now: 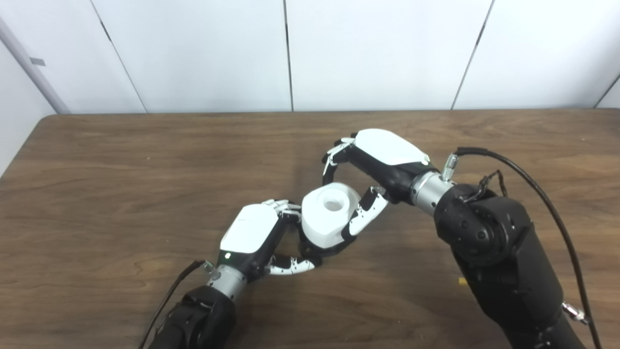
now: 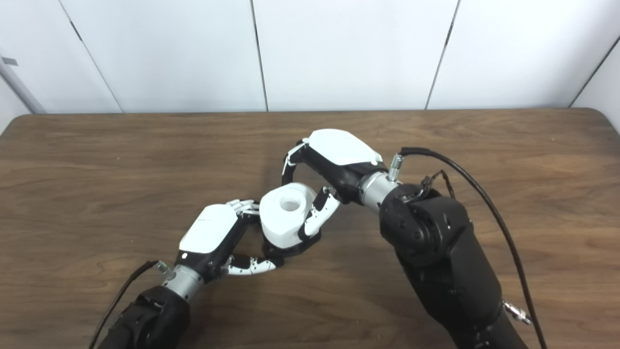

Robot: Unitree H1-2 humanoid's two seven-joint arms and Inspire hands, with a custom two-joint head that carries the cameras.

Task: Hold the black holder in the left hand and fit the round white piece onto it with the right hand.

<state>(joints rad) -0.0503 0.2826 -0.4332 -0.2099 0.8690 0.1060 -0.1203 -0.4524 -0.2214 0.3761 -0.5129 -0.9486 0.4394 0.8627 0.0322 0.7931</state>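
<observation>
The round white piece (image 1: pixel 329 213), a thick ring with a hole in its top, sits on the black holder (image 1: pixel 323 250) near the table's middle. Only the holder's dark base shows under the white piece. My left hand (image 1: pixel 254 232) grips the holder from the left, fingers behind it and thumb against its front. My right hand (image 1: pixel 382 155) reaches in from the right. Its thumb lies along the white piece's right side and its curled fingers meet the piece's far top edge. How deep the piece sits on the holder is hidden.
The brown wooden table (image 1: pixel 121 194) stretches wide on both sides, with white wall panels behind its far edge. A small yellow bit (image 1: pixel 462 281) lies beside my right forearm. A black cable (image 1: pixel 533 189) loops over the right arm.
</observation>
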